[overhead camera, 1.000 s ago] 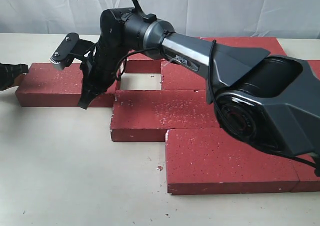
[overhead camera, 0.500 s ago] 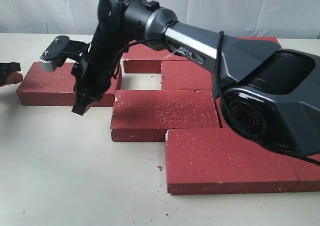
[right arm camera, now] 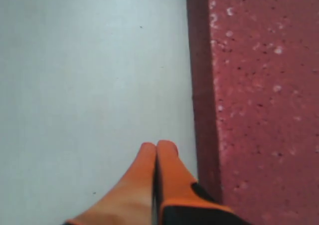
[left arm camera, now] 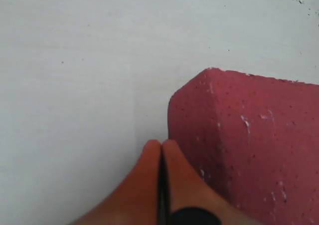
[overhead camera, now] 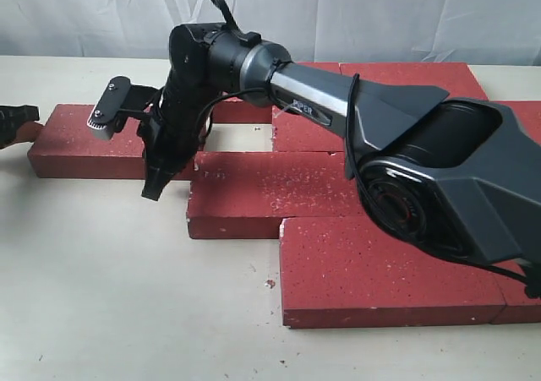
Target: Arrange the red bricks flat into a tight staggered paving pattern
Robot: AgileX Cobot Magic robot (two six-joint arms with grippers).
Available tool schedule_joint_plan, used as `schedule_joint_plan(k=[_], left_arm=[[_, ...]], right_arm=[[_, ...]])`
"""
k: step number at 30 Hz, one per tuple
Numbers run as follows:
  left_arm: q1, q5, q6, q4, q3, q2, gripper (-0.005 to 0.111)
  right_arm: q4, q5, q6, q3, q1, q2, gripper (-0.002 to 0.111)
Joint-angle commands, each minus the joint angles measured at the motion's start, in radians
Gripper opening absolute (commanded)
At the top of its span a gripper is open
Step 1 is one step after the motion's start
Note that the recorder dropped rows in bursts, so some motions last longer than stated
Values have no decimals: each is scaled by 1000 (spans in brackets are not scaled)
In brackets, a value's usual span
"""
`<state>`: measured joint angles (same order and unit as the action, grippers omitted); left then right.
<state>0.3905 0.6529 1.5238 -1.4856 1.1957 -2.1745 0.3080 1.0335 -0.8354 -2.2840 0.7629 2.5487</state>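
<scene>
Table [overhead camera: 101,296]: pale, flat surface, with a white cloth [overhead camera: 84,18] hanging behind it.

Right arm [overhead camera: 423,170]: dark body fills the right foreground of the exterior view. It reaches across the middle to the left side, with the wrist bent downward.

Red bricks [overhead camera: 397,73]: all lie flat, grouped right of centre in stepped rows.
- Front brick [overhead camera: 389,271] is nearest the camera.
- Centre brick [overhead camera: 270,187] sits one step back and offset left, touching the front brick.
- More bricks lie behind these, partly hidden by the arm.
- A small rectangular gap [overhead camera: 237,138] shows bare table between the centre brick and the back row.
- Leftmost brick [overhead camera: 76,144] juts out to the left, its right end hidden behind the wrist.

Right gripper [overhead camera: 153,192]: points down at the near long face of the leftmost brick, close to its right end.
- Orange fingers [right arm camera: 144,175] are pressed together with nothing between them.
- The tips are just beside the brick's side; contact cannot be told.

Left gripper [overhead camera: 15,121]: at the far left edge, at the leftmost brick's left end.
- It is clenched and empty.
- The wrist view shows one finger [left arm camera: 184,175] against the brick's rounded corner.

Crumb [overhead camera: 269,284]: a red chip on the table, just left of the front brick
</scene>
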Motion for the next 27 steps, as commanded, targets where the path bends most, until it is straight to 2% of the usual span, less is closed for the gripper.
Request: schedule_joint_plan(k=[1,16,21,27], left_arm=[[-4,20,1,-11,5,-5,0],[-4,70,75,-104,5,-53,0],[-4,91,84,-113,10,-56,0],[-4,105,84,-111,10,-56,0]], right_arm=[[-56,-38,21,-2,-6,-6,-1],[-75,-106,26,-2,-6,-6,-1],[-6,-63,30,-2,-6,-10,-1],[-38,-37,56,-2,-11,-77,-1]])
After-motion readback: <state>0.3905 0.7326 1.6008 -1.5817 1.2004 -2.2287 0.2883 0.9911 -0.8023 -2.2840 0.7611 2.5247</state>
